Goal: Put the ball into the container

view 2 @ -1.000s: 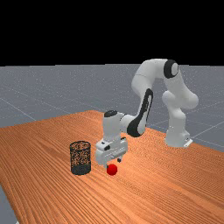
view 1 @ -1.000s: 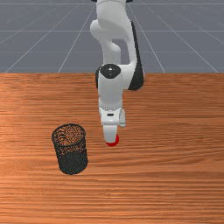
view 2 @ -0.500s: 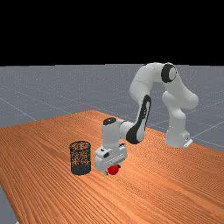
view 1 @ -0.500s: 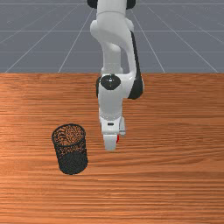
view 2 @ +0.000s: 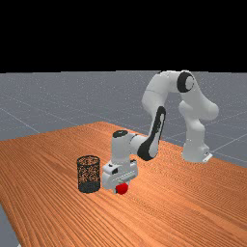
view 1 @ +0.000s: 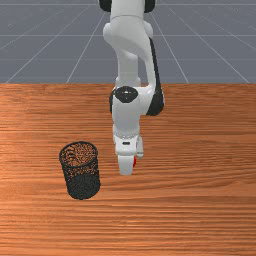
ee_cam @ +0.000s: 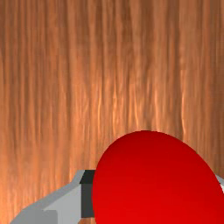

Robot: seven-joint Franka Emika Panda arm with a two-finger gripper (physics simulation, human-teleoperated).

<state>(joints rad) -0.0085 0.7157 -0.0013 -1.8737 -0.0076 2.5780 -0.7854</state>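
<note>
Jaws gripping ball, beside container; both shifted slightly nearer container, so hold looks made; lift above rim due.

And there's the container, upright on the table, at the front view's left; the ball lies to its right there, apart from it, between the fingers of the gripper.

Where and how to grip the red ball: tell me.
Pinch the red ball at its widest, on opposite sides, coming straight down. It is round, without a handle, so a grip off its middle would likely slip; the container stands to one side.
</note>
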